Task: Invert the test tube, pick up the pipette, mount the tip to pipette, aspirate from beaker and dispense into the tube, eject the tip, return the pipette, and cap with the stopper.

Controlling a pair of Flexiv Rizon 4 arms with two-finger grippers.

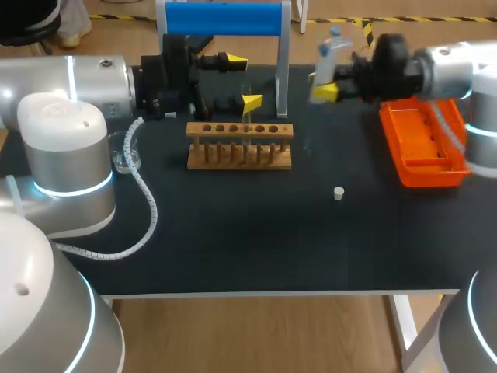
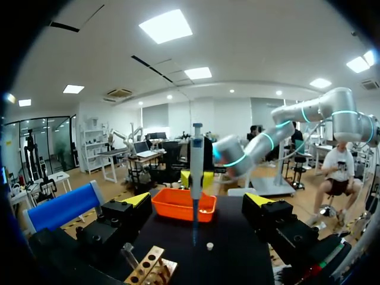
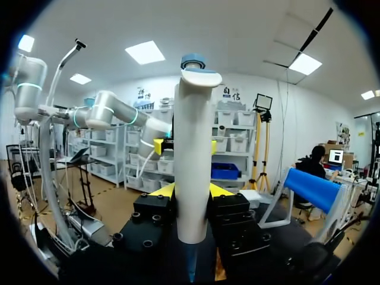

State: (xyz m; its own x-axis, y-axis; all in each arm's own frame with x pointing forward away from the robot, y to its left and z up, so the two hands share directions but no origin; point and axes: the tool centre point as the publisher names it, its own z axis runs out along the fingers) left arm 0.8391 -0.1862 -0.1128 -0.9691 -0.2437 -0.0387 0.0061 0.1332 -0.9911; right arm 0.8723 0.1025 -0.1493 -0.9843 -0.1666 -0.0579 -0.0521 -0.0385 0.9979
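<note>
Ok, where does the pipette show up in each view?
Head view: pipette upright in the right gripper, at the table's far side.
Left wrist view: upright ahead of the left gripper, in front of the orange tray.
Right wrist view: clamped in its own gripper.
Shared landmark: the blue bar, in all three.

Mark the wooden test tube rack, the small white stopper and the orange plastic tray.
wooden test tube rack [image 1: 239, 130], head view, top bar with holes.
small white stopper [image 1: 338, 193], head view, its middle.
orange plastic tray [image 1: 431, 177], head view, near wall.
</note>
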